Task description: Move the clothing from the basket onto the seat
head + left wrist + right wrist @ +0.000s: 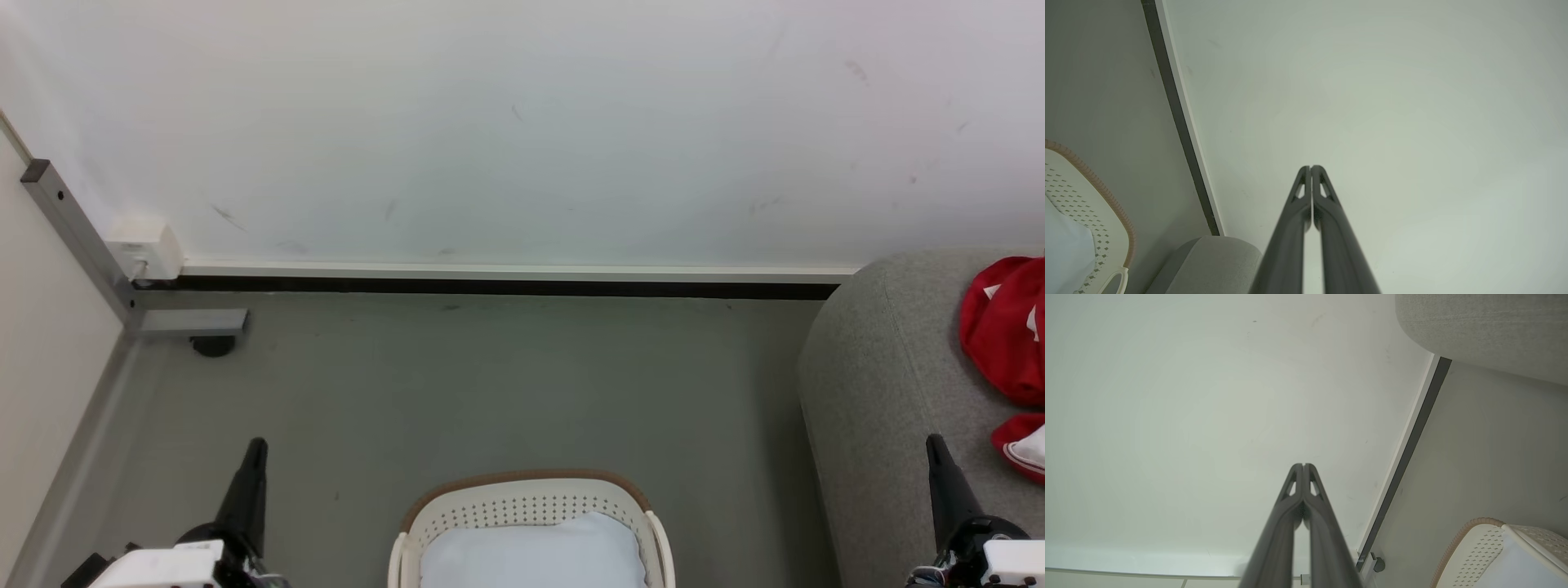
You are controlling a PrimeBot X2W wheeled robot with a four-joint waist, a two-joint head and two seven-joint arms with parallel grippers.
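Note:
The white perforated basket [531, 508] with its brown rim stands on the floor at the bottom centre, holding a plain pale white-blue cloth [531, 551]. Red jerseys [1006, 327] with white trim lie on the light-grey seat [882, 384] at the right edge, a second red piece [1020, 445] below the first. My left gripper [255, 447] is at the lower left, shut and empty, left of the basket. My right gripper [935, 445] is shut and empty at the lower right, over the seat's front. Both wrist views show the fingertips [1311, 168] [1303, 466] pressed together, pointing at the wall.
A white wall with a dark baseboard [506, 286] runs behind. At the left stand a grey metal frame [77, 237], a white box [147, 245] and a black foot [214, 346]. Grey floor [490, 384] lies between basket and wall.

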